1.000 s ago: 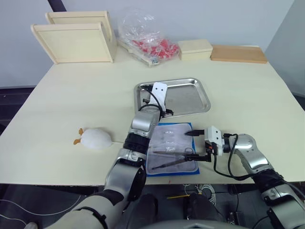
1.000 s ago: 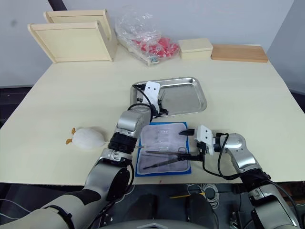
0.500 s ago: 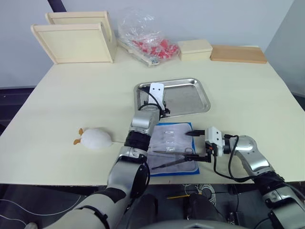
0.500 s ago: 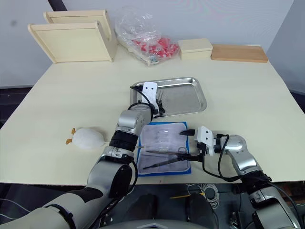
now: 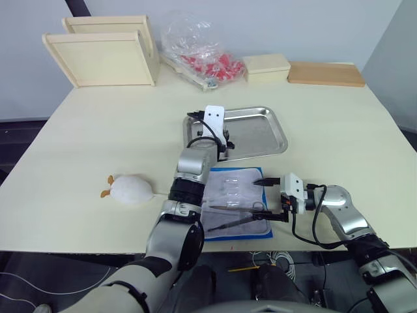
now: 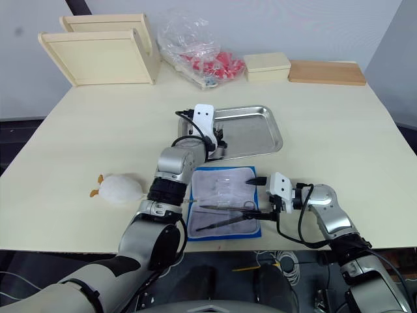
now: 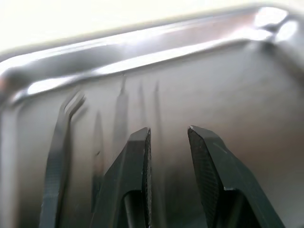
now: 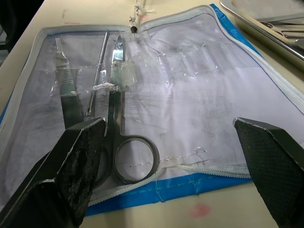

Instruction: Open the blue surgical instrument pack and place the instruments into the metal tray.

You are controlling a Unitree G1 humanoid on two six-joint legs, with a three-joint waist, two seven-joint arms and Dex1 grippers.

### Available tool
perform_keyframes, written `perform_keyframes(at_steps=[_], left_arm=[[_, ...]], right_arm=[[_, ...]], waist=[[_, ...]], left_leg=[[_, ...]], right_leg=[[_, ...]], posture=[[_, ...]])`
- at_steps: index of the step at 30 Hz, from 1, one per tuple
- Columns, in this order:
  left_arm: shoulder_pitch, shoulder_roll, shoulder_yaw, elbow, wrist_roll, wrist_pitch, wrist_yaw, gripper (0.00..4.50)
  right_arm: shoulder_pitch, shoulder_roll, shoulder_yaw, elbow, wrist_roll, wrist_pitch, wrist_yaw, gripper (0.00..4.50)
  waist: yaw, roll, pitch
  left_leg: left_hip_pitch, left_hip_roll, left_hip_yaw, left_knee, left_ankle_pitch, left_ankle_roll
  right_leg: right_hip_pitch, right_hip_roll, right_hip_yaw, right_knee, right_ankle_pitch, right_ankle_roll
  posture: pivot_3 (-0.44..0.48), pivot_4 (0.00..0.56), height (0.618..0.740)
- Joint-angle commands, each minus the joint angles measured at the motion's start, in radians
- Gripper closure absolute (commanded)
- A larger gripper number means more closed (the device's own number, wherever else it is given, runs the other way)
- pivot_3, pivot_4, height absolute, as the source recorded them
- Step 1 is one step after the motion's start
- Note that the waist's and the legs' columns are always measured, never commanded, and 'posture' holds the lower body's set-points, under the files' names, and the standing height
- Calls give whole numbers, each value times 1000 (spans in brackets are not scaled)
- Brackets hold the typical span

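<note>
The blue surgical instrument pack [image 5: 238, 190] lies open near the table's front edge, its pale lining up. In its pockets are ring-handled scissors [image 8: 116, 142], a flat-handled tool [image 8: 66, 90] and a thin probe [image 8: 98, 66]. Just behind the pack is the metal tray [image 5: 260, 134]. My left gripper [image 7: 169, 132] hangs low over the tray's left part, open by a narrow gap with nothing between the fingers. Dark forceps [image 7: 59, 152] and other slim instruments [image 7: 121, 111] lie in the tray beside it. My right gripper [image 8: 166, 124] is wide open at the pack's right edge, by the scissors' rings.
A white plush toy [image 5: 130, 189] lies left of the pack. Along the back stand pale wooden framed trays [image 5: 104, 55], a clear bag of red items [image 5: 202, 55], a cream box [image 5: 267, 66] and a wooden board [image 5: 326, 73].
My left gripper has opened a little and risen slightly over the tray's left part. The right gripper and the pack have stayed put.
</note>
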Motion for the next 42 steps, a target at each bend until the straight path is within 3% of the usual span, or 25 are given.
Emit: perform_keyframes(at_steps=[1,5,8,17,20,21,22,25,28,34,42], left_arm=[[18,33,-44,-112,-38,-72,-147,3172],[98,76,-66,-258,-138,-142,-366,3172],[151,120,-82,-340,-178,-137,-462,3172],[330,347,-124,-600,-319,-54,-748,3172],[410,473,-120,-677,-357,-89,-903,2717],[432,518,-121,-696,-364,-112,-951,2044],[452,559,-118,-710,-373,-134,-997,1896],[495,647,-98,-740,-415,-166,-1100,762],[530,710,-84,-758,-435,-195,-1167,19],[648,852,-33,-727,-435,-340,-1350,19],[694,869,-25,-689,-446,-418,-1408,19]], right_arm=[[52,-32,59,90,-110,37,2,0],[51,-31,59,90,-111,37,0,0],[50,-31,58,90,-110,38,0,0],[58,-31,52,86,-104,42,-7,0],[60,-32,49,86,-101,43,-9,0],[60,-33,48,86,-101,43,-10,0],[61,-32,48,85,-102,43,-11,0],[64,-30,49,82,-102,44,-13,0],[66,-31,47,79,-98,44,-10,0],[60,-37,45,86,-97,38,-1,0],[56,-29,44,79,-91,39,2,0]], waist=[[-1,0,0],[-1,1,0],[0,1,0],[1,1,-1],[-6,4,-1],[-6,4,-1],[-4,4,-1],[0,3,-1],[2,3,-1],[0,4,-1],[2,4,0]], left_leg=[[0,0,0,0,0,-1],[0,0,1,0,1,-1],[0,0,2,0,1,-1],[0,0,2,1,-2,3],[0,1,1,3,-2,3],[1,1,3,2,-2,4],[1,1,3,2,-2,4],[1,2,2,2,-2,4],[1,3,2,2,-2,4],[1,4,4,3,-3,6],[1,5,4,3,-4,8]], right_leg=[[0,0,0,0,0,0],[0,0,1,0,0,0],[0,0,1,0,0,0],[0,0,2,0,0,0],[1,1,1,0,0,0],[1,1,4,0,0,-1],[1,1,4,0,0,-1],[0,1,3,0,0,-2],[0,0,3,0,-2,-5],[-1,1,7,0,-2,-6],[-1,0,13,0,-2,-6]], posture=[[0,150,740],[0,150,740],[0,150,740],[0,150,740],[0,150,740],[0,150,740],[0,150,740],[0,150,740],[0,150,740],[0,150,740],[0,150,740]])
